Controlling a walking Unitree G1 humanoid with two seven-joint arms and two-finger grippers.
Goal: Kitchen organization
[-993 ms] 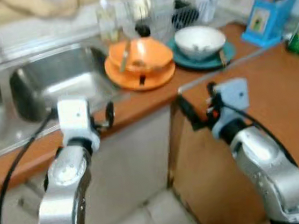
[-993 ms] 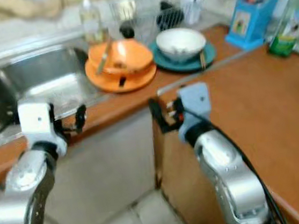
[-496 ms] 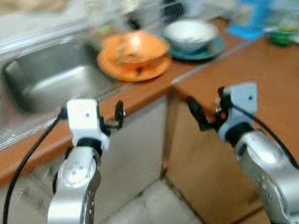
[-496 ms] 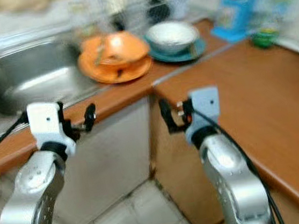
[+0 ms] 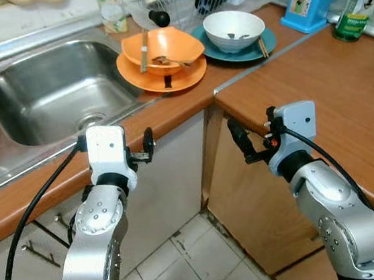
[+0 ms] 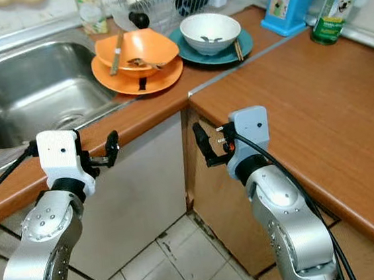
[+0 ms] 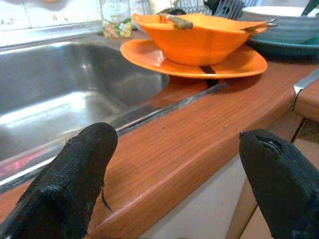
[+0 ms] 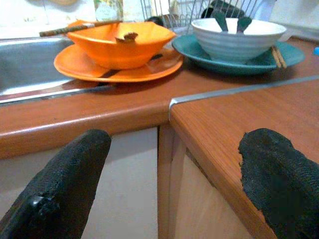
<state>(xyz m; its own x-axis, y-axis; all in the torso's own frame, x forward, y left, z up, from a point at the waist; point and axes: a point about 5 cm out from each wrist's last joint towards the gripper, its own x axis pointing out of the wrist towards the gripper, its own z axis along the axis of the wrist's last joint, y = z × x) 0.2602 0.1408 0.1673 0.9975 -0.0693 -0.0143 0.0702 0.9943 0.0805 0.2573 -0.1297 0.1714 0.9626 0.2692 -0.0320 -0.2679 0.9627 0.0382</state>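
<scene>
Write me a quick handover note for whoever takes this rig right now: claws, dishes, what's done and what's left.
Left claw: open, empty, held in front of the counter edge by the sink.
Right claw: open, empty, at the counter corner.
Orange bowl sits on the orange plate beside the sink, utensils resting in it. White bowl sits on the teal plate, chopsticks on its rim.
Done: nothing picked up yet.
Left: both dish stacks still need handling.

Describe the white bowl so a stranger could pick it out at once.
Start at the steel sink and move along the wooden counter toward the robot's right, past the orange bowl on its orange plate. The white bowl sits on the teal plate next to them, the only white dish, with chopsticks beside it.
</scene>
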